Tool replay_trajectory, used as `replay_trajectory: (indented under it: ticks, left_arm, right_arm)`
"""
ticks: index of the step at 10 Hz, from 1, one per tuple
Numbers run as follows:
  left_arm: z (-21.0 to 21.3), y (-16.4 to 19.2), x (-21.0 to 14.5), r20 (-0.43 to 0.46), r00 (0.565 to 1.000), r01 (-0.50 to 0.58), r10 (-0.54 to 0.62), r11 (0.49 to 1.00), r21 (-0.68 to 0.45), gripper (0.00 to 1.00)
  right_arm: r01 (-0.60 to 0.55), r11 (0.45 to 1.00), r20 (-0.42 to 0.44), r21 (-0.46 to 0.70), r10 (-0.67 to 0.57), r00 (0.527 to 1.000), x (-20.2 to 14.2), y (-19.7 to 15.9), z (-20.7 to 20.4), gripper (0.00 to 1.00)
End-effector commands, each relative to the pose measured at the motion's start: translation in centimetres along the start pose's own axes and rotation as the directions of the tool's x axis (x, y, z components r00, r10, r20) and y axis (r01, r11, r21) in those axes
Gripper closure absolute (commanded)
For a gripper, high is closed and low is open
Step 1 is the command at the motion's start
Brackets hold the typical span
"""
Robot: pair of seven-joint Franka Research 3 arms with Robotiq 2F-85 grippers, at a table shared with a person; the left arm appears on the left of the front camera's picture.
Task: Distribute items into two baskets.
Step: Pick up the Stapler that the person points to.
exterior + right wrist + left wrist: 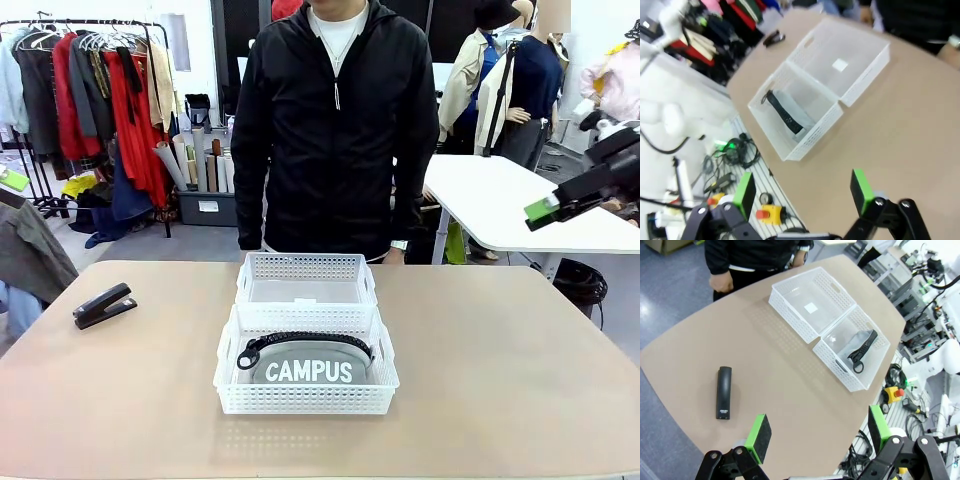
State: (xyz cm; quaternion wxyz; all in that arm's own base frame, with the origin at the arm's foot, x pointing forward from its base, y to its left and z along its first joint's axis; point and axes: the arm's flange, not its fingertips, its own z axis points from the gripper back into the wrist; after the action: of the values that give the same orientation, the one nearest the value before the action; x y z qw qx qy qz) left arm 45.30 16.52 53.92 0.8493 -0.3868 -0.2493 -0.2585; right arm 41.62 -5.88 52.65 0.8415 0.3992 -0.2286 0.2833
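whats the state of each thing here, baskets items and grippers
Near white lattice plastic basket: upright, holds the pouch
Far white lattice plastic basket: upright, empty
Grey oblong zip pouch with "CAMPUS" lettering: lying in the near basket
Small black stapler: closed, on the table outside both baskets
Left gripper: open, empty
Right gripper: open, empty

Light: bright, even, from above
Shadows: soft and short under the near basket (pixel 305 398) and the stapler (pixel 103 305)
Blur: right wrist view is smeared, front view is sharp
Distortion: wrist views bend at the edges
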Motion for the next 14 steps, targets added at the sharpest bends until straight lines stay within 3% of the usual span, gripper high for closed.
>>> replay_trajectory:
  ticks: [1,6,14]
  left_arm:
    - [0.0,-0.3,0.0,0.004,1.0,0.005,-0.005,1.0,0.0,0.0]
    - [0.0,-0.3,0.0,0.004,1.0,0.005,-0.005,1.0,0.0,0.0]
    - [0.0,-0.3,0.0,0.004,1.0,0.005,-0.005,1.0,0.0,0.0]
  right_arm:
    - [-0.019,0.998,0.114,0.052,0.013,0.993,-1.4,-0.7,0.9,0.0]
    - [0.028,0.996,0.256,0.085,-0.049,0.965,-4.9,-2.7,3.7,0.0]
    - [0.056,0.996,0.293,0.07,-0.075,0.953,-5.6,-2.7,4.3,0.0]
